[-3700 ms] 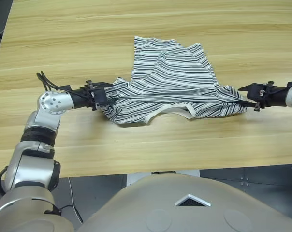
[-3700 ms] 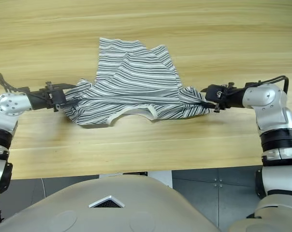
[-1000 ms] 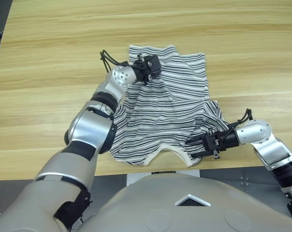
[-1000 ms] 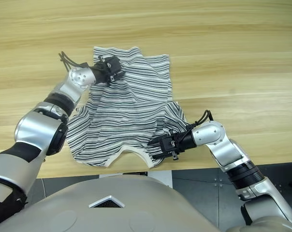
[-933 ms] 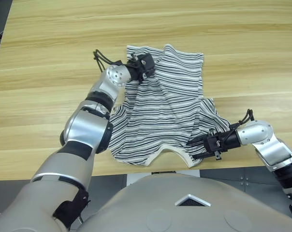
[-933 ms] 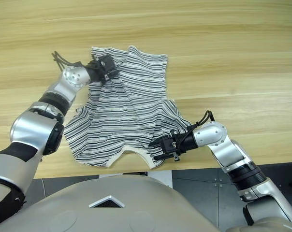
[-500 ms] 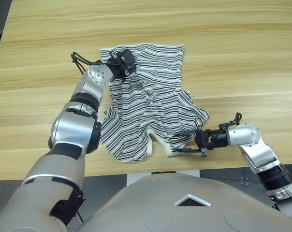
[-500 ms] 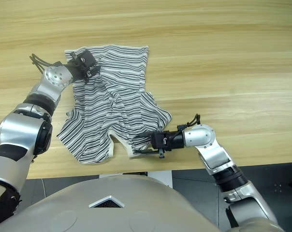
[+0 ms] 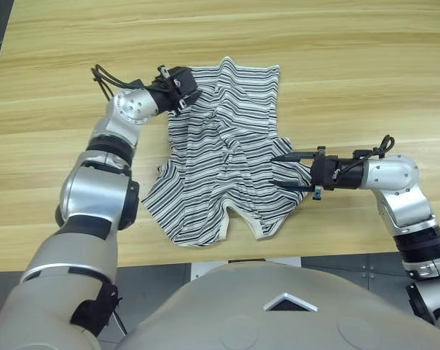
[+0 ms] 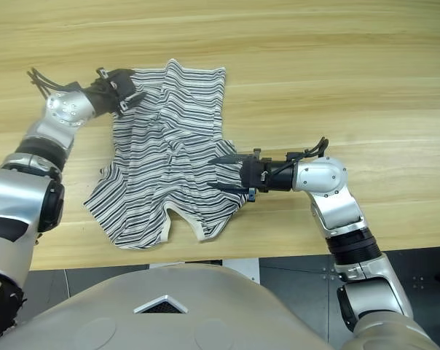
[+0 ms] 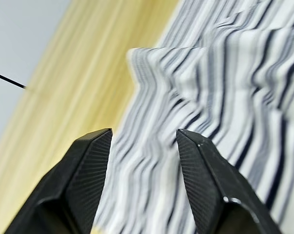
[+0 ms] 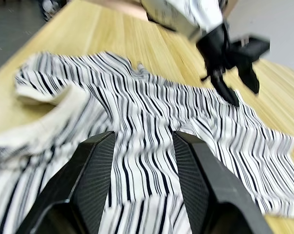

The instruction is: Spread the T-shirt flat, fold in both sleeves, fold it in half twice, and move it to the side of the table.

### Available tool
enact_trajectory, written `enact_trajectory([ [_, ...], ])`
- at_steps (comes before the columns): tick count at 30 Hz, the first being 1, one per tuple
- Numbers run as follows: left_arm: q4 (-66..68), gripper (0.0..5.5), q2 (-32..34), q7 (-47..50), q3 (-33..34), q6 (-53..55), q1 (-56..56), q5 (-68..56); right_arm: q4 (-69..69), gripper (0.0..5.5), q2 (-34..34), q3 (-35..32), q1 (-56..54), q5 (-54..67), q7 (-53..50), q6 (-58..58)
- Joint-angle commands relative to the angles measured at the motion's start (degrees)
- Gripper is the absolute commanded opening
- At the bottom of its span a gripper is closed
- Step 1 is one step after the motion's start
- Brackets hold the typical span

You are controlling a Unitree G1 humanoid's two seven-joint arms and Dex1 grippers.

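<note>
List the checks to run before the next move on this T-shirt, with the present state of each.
1. T-shirt spread flat: not ok, creases bunch along its middle.
2. Left claw open: ok, at the shirt's far left corner.
3. Right claw open: ok, over the shirt's right edge.
4. Shirt wholly on the table: ok, neckline close to the near edge.
5. Cloth free of the left claw's fingers: cannot tell.

The T-shirt [image 9: 218,157] has black, grey and white stripes, with a cream neckband [image 9: 258,232]. The table [image 9: 366,80] is pale yellow wood grain.
</note>
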Motion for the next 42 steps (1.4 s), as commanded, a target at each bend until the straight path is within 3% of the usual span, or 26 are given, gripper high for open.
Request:
enact_trajectory([
  [1, -1.48, 2.46, 4.35, -1.05, -1.17, -3.32, 2.22, 1.71, 3.46, 2.17, 0.10, -0.84, -1.84, -2.41, -1.04, -1.61],
  [5, -6.37, 2.46, 7.93, -7.36, -2.03, -9.80, 9.51, 0.24, 7.16, 2.17, 1.30, -0.09, -3.36, -6.43, -3.53, -3.22],
  [10, -24.35, 2.46, 16.45, -18.16, 0.32, -11.61, 21.28, -8.13, 10.21, 2.17, 1.35, 0.05, -3.02, -9.65, -5.83, -4.77],
  [16, -53.38, 2.46, 28.18, -23.74, 9.24, -0.59, 34.68, -19.83, 11.13, 2.17, 1.13, 0.48, -2.38, -11.54, -6.87, -5.38],
  [24, -76.17, 2.46, 31.79, -29.98, 10.91, 13.98, 48.98, -29.05, 12.66, 2.17, 0.99, 1.34, -2.04, -15.21, -8.49, -6.09],
  [31, -73.61, 2.46, 30.55, -32.65, 10.10, 17.44, 53.02, -27.50, 13.59, 2.17, 1.10, 1.83, -3.06, -18.09, -10.24, -6.40],
  [42, -31.90, 2.46, 23.08, -28.15, -1.57, 5.48, 41.03, -10.57, 16.05, 2.17, -3.14, 1.37, -2.35, -21.05, -10.50, -5.88],
])
